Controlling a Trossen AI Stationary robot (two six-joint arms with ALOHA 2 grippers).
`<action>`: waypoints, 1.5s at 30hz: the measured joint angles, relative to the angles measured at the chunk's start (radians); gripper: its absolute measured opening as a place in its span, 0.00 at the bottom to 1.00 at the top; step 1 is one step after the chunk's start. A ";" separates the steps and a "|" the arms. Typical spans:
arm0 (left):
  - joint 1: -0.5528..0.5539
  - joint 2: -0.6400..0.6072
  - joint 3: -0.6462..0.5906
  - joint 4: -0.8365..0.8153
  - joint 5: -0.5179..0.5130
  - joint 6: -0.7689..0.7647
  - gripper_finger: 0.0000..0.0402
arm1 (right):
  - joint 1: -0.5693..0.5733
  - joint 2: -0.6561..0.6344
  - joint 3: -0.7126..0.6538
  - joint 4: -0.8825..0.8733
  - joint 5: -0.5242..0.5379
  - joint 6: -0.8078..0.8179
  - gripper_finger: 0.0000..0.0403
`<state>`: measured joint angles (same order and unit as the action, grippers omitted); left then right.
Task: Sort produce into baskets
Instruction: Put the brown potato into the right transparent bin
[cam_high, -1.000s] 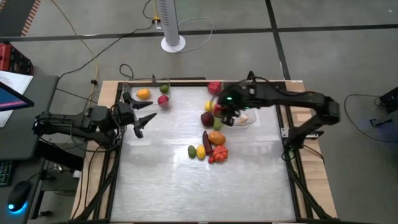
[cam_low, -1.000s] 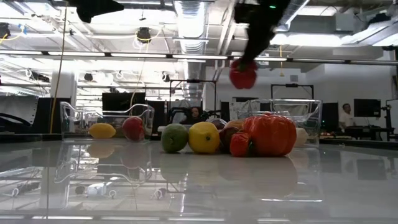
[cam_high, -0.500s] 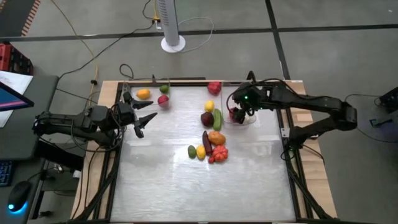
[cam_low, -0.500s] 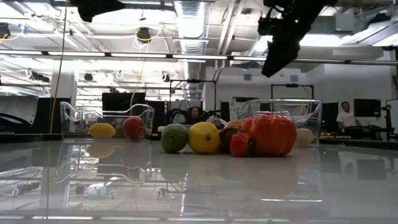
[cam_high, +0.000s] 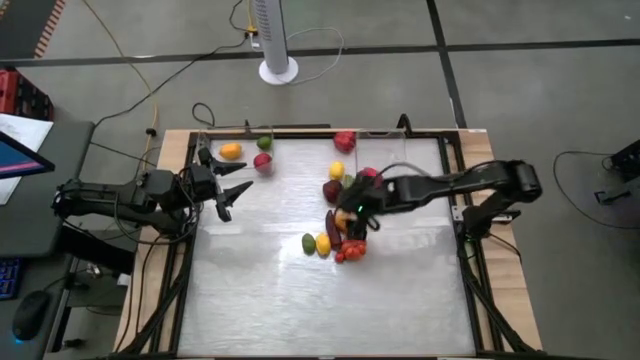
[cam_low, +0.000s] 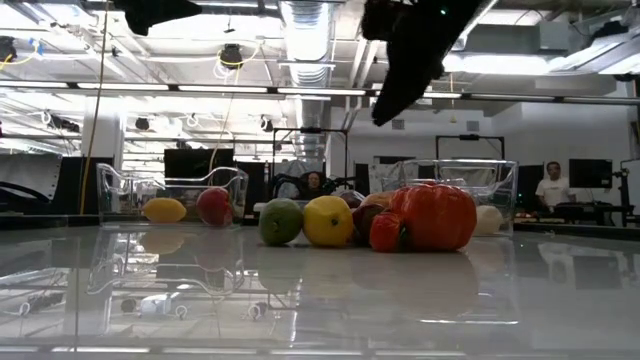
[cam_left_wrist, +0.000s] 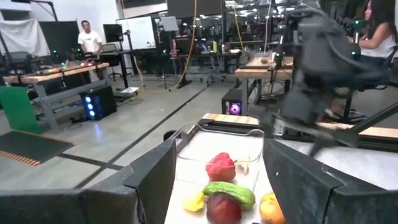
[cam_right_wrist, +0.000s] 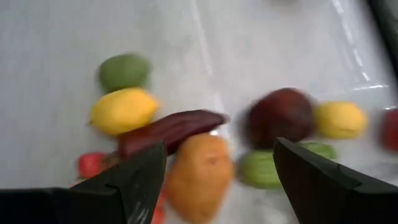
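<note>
Produce lies in a heap mid-table: an orange piece (cam_right_wrist: 199, 174), a dark eggplant (cam_right_wrist: 168, 129), a lemon (cam_right_wrist: 121, 111), a lime (cam_right_wrist: 124, 71), a cucumber (cam_right_wrist: 261, 168) and red pieces (cam_high: 350, 251). My right gripper (cam_high: 355, 216) hovers open above the heap; the orange piece shows between its fingers, untouched. A red pepper (cam_left_wrist: 221, 167) and pale garlic (cam_low: 488, 220) lie in the right basket (cam_low: 500, 175). The left basket (cam_low: 120, 185) holds a lemon (cam_low: 164, 210), a red fruit (cam_low: 213, 206) and a lime (cam_high: 264, 143). My left gripper (cam_high: 235, 195) waits open at the table's left.
A red piece (cam_high: 345, 140) lies by the table's far edge. A dark red fruit (cam_high: 333, 190) and a yellow one (cam_high: 337, 170) lie beside the right basket. A fan stand (cam_high: 278, 70) is beyond the table. People show in the room behind.
My right gripper carried a red pepper to the right, over the right basket, opened and let it go there. It then swung back toward the table's left and near side, over the heap. The pepper now lies in the right basket.
</note>
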<state>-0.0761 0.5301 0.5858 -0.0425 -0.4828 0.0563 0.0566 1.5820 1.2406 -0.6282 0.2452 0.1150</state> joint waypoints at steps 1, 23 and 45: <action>0.000 0.000 0.000 0.000 0.000 -0.001 0.57 | 0.012 0.020 0.005 -0.005 -0.002 0.000 0.80; 0.000 0.000 0.000 -0.008 0.001 -0.017 0.57 | -0.077 0.317 0.120 -0.150 -0.147 -0.075 0.74; 0.000 0.000 0.000 -0.012 0.001 -0.016 0.57 | -0.056 0.317 0.156 -0.171 -0.116 -0.115 0.55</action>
<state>-0.0761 0.5301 0.5858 -0.0544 -0.4820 0.0399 0.0007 1.8988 1.3969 -0.7993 0.1293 -0.0003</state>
